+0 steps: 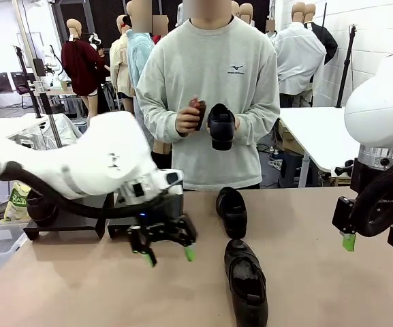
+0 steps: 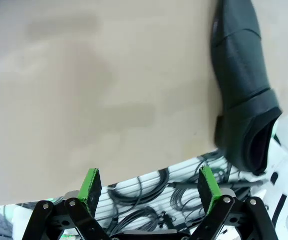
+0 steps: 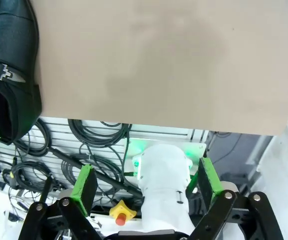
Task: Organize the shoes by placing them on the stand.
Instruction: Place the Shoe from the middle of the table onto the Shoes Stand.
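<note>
Pre-grasp: left gripper (image 1: 167, 255) and right gripper (image 1: 373, 240) are hovering spread, empty; I'm expecting left closing next on the black shoe (image 1: 246, 281) at the table's near edge.

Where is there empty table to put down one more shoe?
The widest bare table lies between the near shoe and the right gripper. The near left corner, in front of the left gripper, is bare too. It is crowded in the middle, by the far shoe, and at the black stand.
</note>
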`<action>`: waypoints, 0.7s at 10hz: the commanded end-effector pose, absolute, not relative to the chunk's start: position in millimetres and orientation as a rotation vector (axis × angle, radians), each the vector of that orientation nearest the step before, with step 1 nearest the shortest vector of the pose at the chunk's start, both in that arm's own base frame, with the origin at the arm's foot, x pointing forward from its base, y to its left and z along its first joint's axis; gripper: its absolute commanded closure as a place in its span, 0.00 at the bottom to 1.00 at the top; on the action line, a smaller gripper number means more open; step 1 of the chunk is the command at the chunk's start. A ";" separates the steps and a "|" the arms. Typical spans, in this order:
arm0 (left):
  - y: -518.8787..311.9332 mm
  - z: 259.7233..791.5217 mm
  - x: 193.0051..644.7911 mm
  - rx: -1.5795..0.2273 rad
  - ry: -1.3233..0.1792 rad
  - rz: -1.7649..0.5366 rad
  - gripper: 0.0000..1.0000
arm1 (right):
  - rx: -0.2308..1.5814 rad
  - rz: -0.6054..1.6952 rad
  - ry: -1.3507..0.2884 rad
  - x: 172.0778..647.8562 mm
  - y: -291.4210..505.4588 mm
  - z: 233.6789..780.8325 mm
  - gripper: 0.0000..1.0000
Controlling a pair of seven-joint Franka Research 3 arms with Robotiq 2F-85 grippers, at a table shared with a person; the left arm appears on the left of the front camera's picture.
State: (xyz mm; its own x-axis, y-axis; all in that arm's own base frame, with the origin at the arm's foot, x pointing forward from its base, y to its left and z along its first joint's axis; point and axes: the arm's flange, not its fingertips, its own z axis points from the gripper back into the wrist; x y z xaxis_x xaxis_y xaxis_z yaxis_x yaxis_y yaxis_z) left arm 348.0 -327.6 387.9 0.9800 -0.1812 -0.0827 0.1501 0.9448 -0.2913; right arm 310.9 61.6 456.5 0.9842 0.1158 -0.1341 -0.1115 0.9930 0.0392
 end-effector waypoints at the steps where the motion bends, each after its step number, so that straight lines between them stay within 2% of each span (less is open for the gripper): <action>1: -354.8 387.2 364.8 -0.246 0.090 -0.089 0.00 | 0.035 0.128 0.143 310.3 61.3 458.2 0.00; 3: -388.6 389.9 362.1 -0.182 -0.001 -0.095 0.00 | 0.035 0.128 0.143 310.3 61.3 458.2 0.00; 5: -415.5 373.6 364.6 -0.169 0.011 -0.010 0.00 | 0.035 0.128 0.143 310.3 61.3 458.2 0.00; 7: -435.9 368.2 356.7 -0.114 0.007 -0.035 0.00 | 0.035 0.128 0.143 310.3 61.3 458.2 0.00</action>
